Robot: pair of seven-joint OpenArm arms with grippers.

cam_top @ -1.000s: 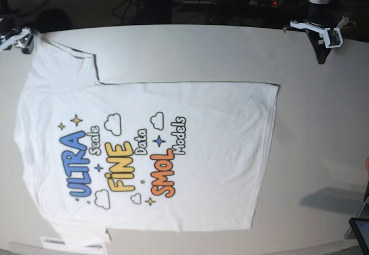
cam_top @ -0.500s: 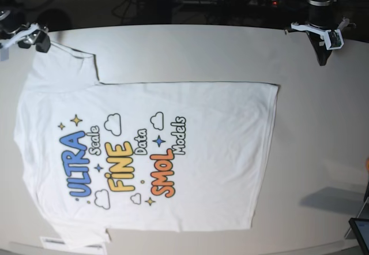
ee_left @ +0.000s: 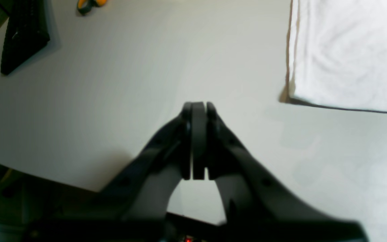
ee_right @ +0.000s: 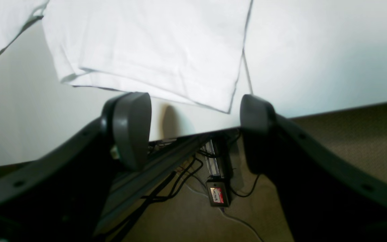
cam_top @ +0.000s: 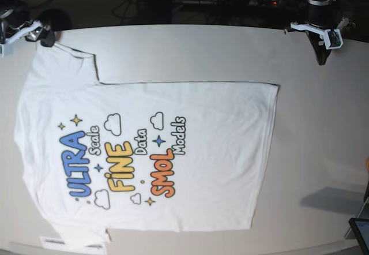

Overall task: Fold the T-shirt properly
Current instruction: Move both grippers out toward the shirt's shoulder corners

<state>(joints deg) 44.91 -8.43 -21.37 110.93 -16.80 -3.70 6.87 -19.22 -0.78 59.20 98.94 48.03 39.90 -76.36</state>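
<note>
On the pale desk [cam_top: 190,53], the T-shirt [cam_top: 202,151] is lying flat, print up, looking light, limp and likely to sag. The right gripper [ee_right: 193,131], jaws released, is hovering by the upper sleeve hem, a sensible grasp point. The left gripper [ee_left: 198,141], jaws clenched empty, is waiting near the bottom hem corner.

On the T-shirt [cam_top: 150,151] I read blue "ULTRA", yellow "FiNE" and orange "SMOL", with small white "Scale", "Data" and "Models" beside them. Below the worktop's edge, a red-labelled box [ee_right: 217,196] bears handwriting too blurred to read.
</note>
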